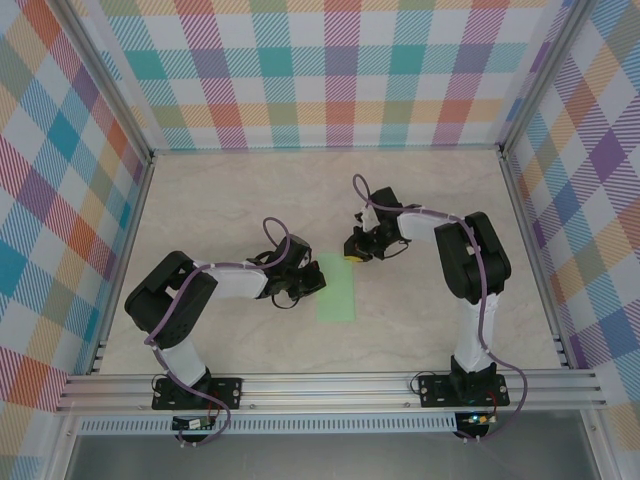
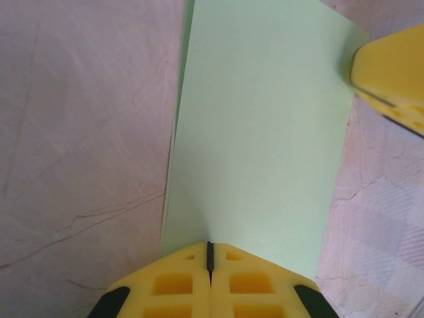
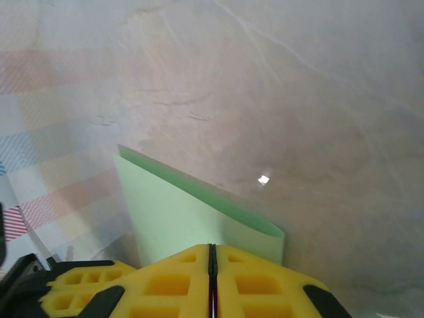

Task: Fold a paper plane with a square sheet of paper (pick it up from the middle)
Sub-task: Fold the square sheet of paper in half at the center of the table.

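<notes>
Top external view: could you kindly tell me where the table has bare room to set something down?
Bare: the far table strip under the checked wall, and the near strip between paper and rail. Crowded: the middle, where left tool and right tool meet the paper.

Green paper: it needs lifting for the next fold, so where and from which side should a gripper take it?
The paper lies as a folded strip, with the upper layer standing up off the lower one at the end by the right gripper. Probably take the long edge where two layers sit offset, coming in low along the table from that side.
</notes>
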You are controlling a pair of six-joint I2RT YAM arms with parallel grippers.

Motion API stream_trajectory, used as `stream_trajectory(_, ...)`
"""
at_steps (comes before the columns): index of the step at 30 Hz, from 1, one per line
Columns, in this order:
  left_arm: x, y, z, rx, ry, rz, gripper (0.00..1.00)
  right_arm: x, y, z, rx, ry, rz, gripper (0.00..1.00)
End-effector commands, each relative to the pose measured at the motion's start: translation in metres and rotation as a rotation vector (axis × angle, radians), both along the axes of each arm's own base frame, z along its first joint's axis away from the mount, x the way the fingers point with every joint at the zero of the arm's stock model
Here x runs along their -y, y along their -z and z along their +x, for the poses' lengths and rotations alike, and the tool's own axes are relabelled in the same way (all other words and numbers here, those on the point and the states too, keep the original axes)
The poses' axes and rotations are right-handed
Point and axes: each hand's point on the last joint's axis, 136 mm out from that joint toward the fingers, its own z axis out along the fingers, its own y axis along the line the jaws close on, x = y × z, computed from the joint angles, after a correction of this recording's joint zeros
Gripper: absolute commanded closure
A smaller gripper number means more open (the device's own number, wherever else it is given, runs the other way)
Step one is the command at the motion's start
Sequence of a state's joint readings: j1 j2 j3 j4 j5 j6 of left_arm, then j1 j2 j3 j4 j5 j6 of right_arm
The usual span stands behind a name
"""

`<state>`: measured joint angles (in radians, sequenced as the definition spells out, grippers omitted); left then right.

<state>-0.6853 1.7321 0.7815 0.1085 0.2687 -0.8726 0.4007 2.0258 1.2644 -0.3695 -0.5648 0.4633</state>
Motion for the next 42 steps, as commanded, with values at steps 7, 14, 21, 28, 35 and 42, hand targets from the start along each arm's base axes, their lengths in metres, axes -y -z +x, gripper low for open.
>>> stream_trajectory(7, -0.039, 0.042, -0.035, -0.122, -0.003, 0.193, 1.0, 0.002, 0.006, 0.006, -0.022, 0.012, -0.014, 0.91)
stream_trajectory(14, -0.038, 0.042, -0.035, -0.122, 0.002, 0.193, 1.0, 0.012, 0.034, 0.0, -0.101, 0.049, -0.051, 0.91)
stream_trajectory(21, -0.04, 0.043, -0.036, -0.123, 0.007, 0.199, 1.0, 0.025, 0.036, -0.003, -0.197, 0.093, -0.157, 0.9)
stream_trajectory(28, -0.04, 0.043, -0.037, -0.123, 0.003, 0.2, 1.0, 0.022, 0.037, -0.008, -0.333, 0.081, -0.187, 0.89)
stream_trajectory(35, -0.04, 0.044, -0.037, -0.125, 0.007, 0.199, 1.0, 0.012, 0.012, 0.012, -0.199, 0.105, -0.094, 0.87)
stream_trajectory(42, -0.04, 0.045, -0.037, -0.128, 0.006, 0.198, 1.0, 0.002, -0.05, 0.026, 0.06, 0.06, 0.041, 0.88)
